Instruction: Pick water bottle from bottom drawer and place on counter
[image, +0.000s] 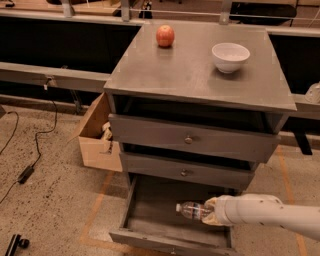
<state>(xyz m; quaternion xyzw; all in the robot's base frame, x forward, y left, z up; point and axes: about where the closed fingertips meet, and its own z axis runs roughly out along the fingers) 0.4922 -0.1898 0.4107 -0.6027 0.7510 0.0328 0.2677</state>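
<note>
The water bottle is clear plastic and lies horizontal with its cap to the left, held over the grey floor of the open bottom drawer. My gripper reaches in from the right on a white arm and is shut on the bottle's base end. The counter is the grey top of the cabinet, well above the gripper. The two upper drawers with round knobs are partly open.
A red apple stands at the back of the counter and a white bowl right of its middle. An open cardboard box sits on the floor left of the cabinet. Cables lie on the floor at the far left.
</note>
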